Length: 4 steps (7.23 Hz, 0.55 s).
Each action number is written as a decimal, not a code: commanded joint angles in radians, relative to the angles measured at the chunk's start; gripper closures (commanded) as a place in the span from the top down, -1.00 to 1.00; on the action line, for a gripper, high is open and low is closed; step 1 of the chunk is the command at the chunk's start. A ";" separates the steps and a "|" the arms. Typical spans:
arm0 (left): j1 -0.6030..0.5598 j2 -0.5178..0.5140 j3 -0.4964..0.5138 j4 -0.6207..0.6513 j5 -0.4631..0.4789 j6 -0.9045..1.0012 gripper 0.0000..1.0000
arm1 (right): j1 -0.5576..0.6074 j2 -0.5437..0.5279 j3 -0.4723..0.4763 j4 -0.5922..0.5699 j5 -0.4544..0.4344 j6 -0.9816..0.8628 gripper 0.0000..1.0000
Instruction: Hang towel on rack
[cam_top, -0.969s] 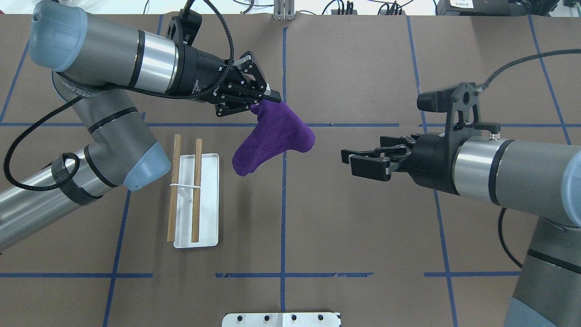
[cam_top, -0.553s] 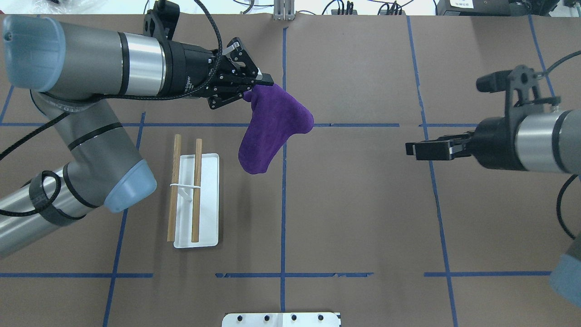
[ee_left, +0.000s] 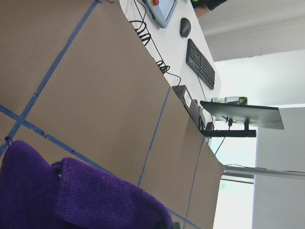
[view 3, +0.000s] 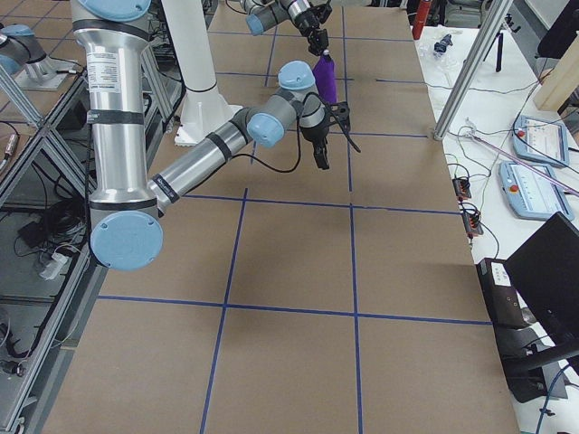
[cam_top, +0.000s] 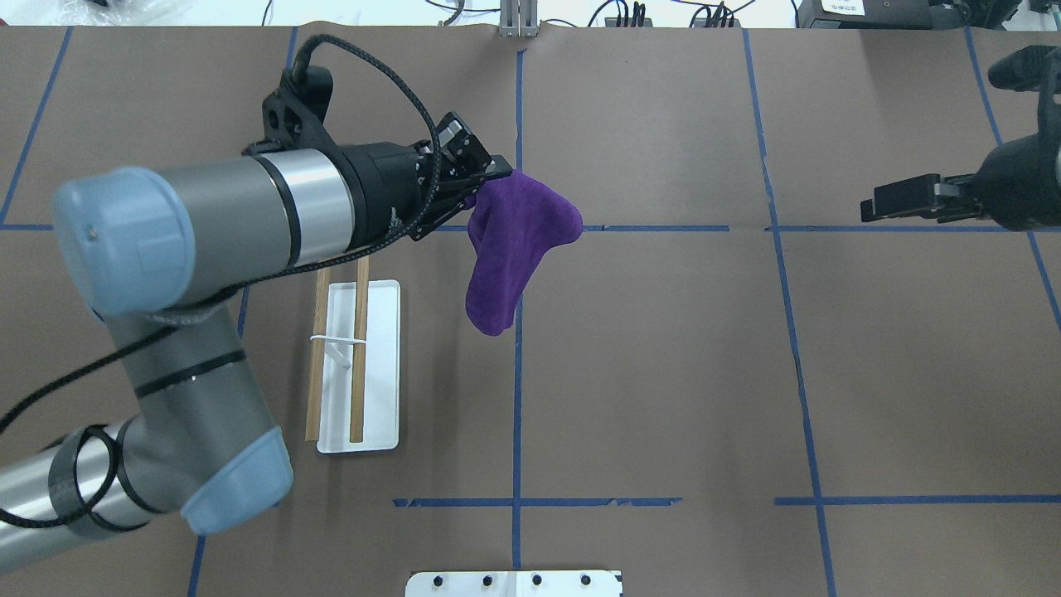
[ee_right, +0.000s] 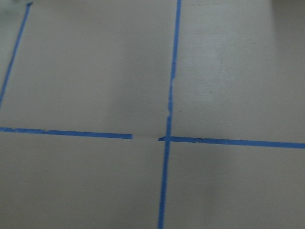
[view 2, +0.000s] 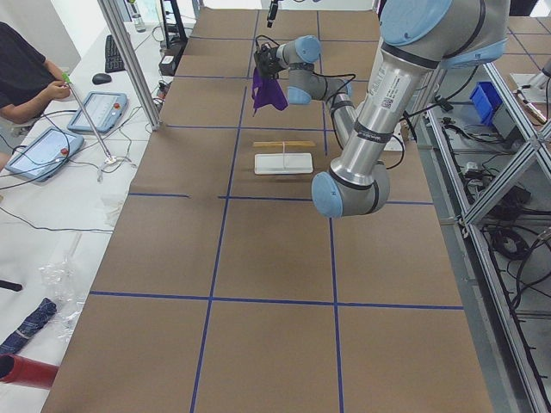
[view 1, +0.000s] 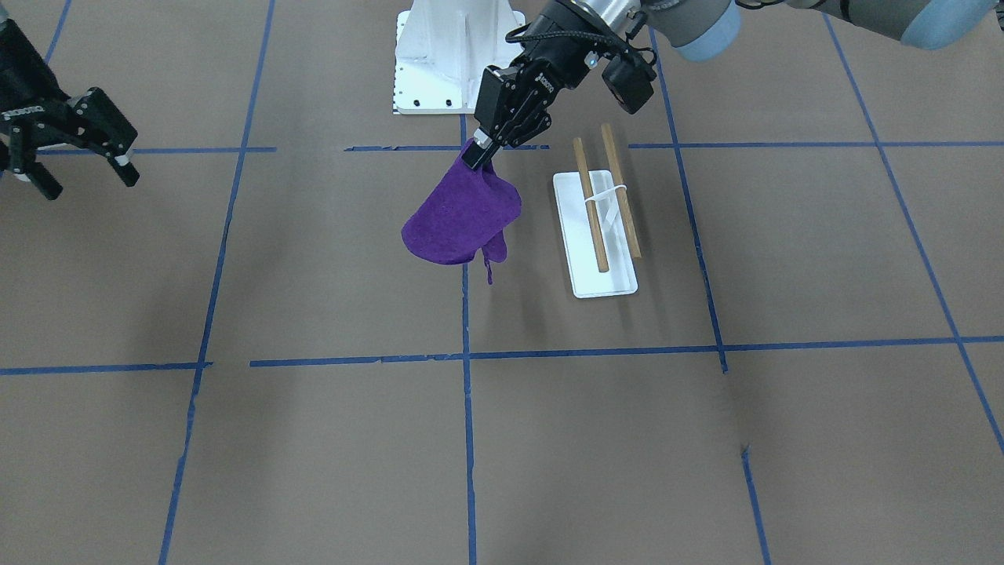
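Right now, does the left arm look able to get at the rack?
Probably yes: the left pincer, shut on the towel, hangs just beside the rack, with nothing standing between them.

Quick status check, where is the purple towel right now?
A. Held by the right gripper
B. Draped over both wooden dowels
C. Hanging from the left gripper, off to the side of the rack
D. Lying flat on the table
C: the left gripper pinches the towel by its top edge, so it hangs beside the rack, whose dowels are bare, while the right gripper is empty and far off.
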 commanded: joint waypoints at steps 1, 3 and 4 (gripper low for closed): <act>0.148 0.070 -0.079 0.135 0.281 0.000 -1.00 | 0.077 0.002 -0.064 -0.137 0.007 -0.242 1.00; 0.250 0.186 -0.116 0.148 0.437 -0.002 -1.00 | 0.105 -0.010 -0.100 -0.202 0.024 -0.356 1.00; 0.265 0.236 -0.127 0.152 0.462 -0.004 -1.00 | 0.127 -0.013 -0.120 -0.208 0.030 -0.409 1.00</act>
